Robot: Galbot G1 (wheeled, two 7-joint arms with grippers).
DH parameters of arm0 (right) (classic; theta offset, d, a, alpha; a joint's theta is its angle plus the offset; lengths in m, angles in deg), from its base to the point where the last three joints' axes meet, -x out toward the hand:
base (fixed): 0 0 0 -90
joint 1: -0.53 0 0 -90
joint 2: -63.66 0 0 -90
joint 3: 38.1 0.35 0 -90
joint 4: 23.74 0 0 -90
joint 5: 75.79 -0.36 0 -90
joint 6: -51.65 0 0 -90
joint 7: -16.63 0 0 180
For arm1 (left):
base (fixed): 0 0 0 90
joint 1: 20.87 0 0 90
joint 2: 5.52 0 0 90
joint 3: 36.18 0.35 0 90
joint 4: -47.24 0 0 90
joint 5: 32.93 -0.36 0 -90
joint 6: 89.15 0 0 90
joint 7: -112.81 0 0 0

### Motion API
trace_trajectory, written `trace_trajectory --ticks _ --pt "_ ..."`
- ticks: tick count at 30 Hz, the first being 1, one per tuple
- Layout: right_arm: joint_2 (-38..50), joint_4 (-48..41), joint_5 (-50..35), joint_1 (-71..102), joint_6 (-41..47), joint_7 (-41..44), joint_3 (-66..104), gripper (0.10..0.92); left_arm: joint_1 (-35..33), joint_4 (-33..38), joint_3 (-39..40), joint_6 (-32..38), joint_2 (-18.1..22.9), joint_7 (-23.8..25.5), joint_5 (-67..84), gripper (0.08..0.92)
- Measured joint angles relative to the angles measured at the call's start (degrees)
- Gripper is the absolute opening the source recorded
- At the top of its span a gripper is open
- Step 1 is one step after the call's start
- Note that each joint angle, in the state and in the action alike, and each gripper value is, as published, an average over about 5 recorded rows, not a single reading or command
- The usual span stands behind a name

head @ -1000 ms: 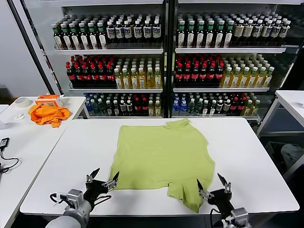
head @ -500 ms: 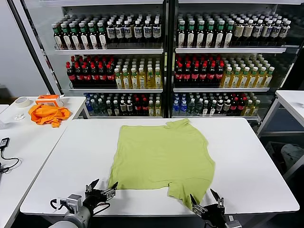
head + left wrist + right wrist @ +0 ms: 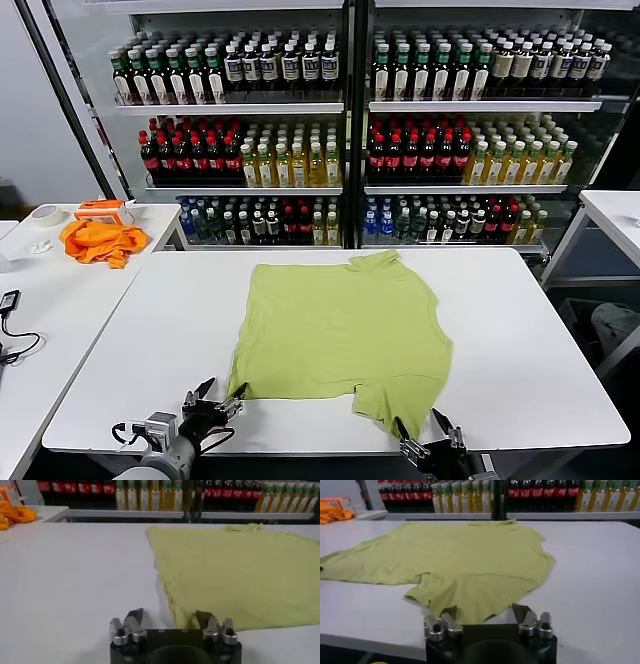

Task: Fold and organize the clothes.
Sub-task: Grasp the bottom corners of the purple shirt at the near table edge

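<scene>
Dropping toward the frame's bottom edge over the last second, both grippers — left gripper (image 3: 215,399), right gripper (image 3: 428,440) — stayed spread, nothing pinched; shirt (image 3: 340,325) lay unfolded, so folding hadn't started.

L gripper (image 3: 220,396) low, fingers apart, R gripper (image 3: 421,437) low, fingers apart

The white rectangular table (image 3: 150,330) carries one lime-green short-sleeved cotton shirt (image 3: 340,325), spread flat at centre. Its collar points to the right; one sleeve reaches the near edge, right of centre.
</scene>
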Motion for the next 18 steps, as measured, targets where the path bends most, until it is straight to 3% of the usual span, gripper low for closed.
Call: trace_trajectory --ticks 12,18 --pt "-1.24 0.03 -0.78 -0.41 -0.21 0.68 0.28 0.144 0.5 -1.05 1.73 0.67 0.47 1.45 -2.34 0.213" --pt "-1.35 1.53 -0.13 0.28 0.11 0.9 1.36 0.105 0.59 -1.51 2.12 2.12 0.38 2.68 -3.05 0.089"
